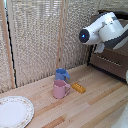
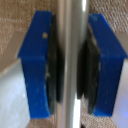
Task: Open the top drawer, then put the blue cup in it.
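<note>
At the near edge of the wooden table [image 1: 95, 107], toward the exterior view's left, lies a white plate [image 1: 14, 111] with a patterned rim, partly cut off by the frame. Farther in, near the table's middle, stands the pink mug [image 1: 60, 89], upright, its handle turned toward the exterior view's right. Just beside it on that side lies a small yellow block [image 1: 78, 87], flat on the boards and apart from the mug. Directly behind the pink mug, close enough that the two overlap in the exterior view, stands the blue cup [image 1: 62, 74], also upright on the table; whether they touch cannot be told. Behind them a pale woven screen [image 1: 35, 40] with wooden posts closes off the back. At the far right of the exterior view stands the dark-brown chest, where the top drawer [image 1: 111, 60] shows only in part, its front mostly hidden by the white arm [image 1: 102, 29] reaching in front of it; whether it is pulled out at all cannot be told. In the wrist view the gripper [image 2: 70, 62] has its blue fingers [image 2: 35, 65] on either side of the silver handle [image 2: 70, 30], the dark pads pressed against the bar, so the jaws are pinching it.
</note>
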Available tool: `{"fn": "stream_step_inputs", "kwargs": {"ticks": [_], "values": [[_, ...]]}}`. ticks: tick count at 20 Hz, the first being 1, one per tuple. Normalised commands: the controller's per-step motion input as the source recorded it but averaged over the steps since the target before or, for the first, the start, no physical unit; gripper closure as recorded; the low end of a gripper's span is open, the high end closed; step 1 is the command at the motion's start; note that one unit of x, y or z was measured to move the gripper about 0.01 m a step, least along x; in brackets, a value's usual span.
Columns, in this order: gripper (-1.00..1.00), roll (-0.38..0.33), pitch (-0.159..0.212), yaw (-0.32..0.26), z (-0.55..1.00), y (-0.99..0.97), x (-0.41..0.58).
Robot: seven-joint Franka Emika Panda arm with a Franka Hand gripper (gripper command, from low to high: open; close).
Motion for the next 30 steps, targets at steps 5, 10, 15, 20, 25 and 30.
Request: {"fn": "stream_step_inputs", "kwargs": {"ticks": [5, 10, 15, 20, 25, 30], "values": [[1.0, -0.005, 0.024, -0.006, -0.02, 0.9, 0.286], [-1.0, -0.015, 0.023, -0.001, -0.04, 0.23, 0.006], [-1.0, 0.048, 0.0, 0.006, 0.19, 0.2, 0.017], [-1.0, 0.284, 0.0, 0.05, 0.33, 0.36, 0.019], [-1.0, 0.317, 0.0, 0.033, 0.21, 0.44, 0.024], [-1.0, 0.3, 0.0, -0.018, 0.22, 0.55, 0.287]]}}
